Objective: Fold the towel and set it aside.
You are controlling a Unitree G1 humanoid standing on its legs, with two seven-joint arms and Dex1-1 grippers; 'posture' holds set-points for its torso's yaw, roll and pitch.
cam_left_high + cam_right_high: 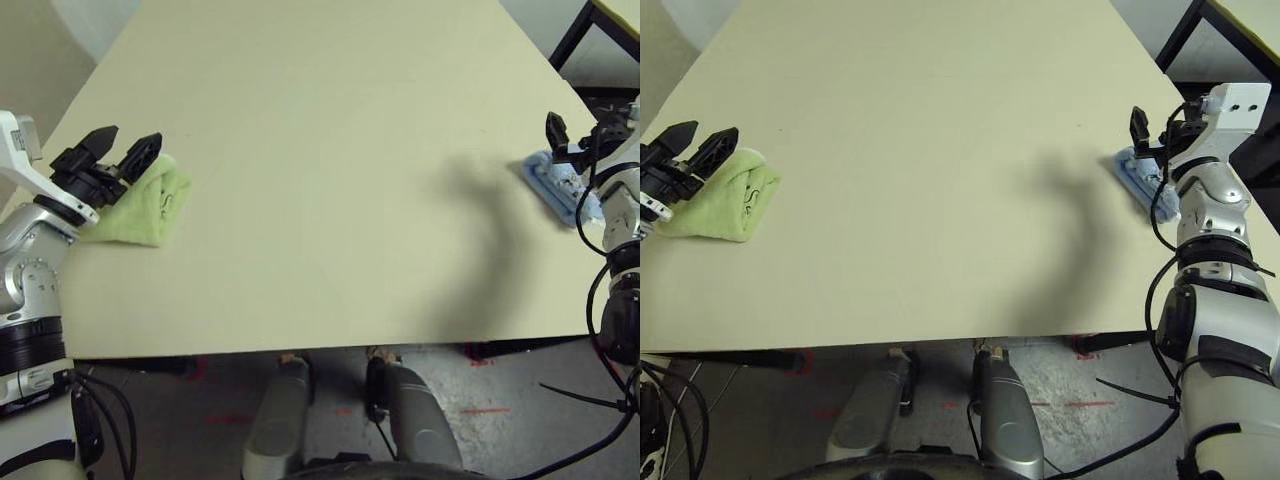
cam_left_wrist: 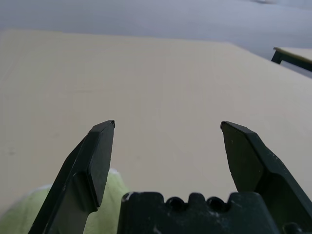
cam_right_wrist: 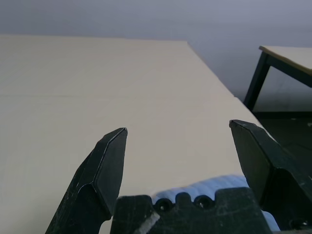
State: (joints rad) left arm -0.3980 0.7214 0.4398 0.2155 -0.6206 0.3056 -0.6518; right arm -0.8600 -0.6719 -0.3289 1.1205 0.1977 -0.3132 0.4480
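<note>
The light green towel lies folded into a small bundle near the left edge of the table. My left gripper hovers just over its far end, fingers spread wide with nothing between them. A bit of the green towel peeks out under the left finger in the left wrist view. My right gripper stands open at the table's right edge, empty, above a small blue folded towel.
The blue folded towel lies close to the right table edge. A dark-legged second table stands at the far right. Floor shows below the table's front edge.
</note>
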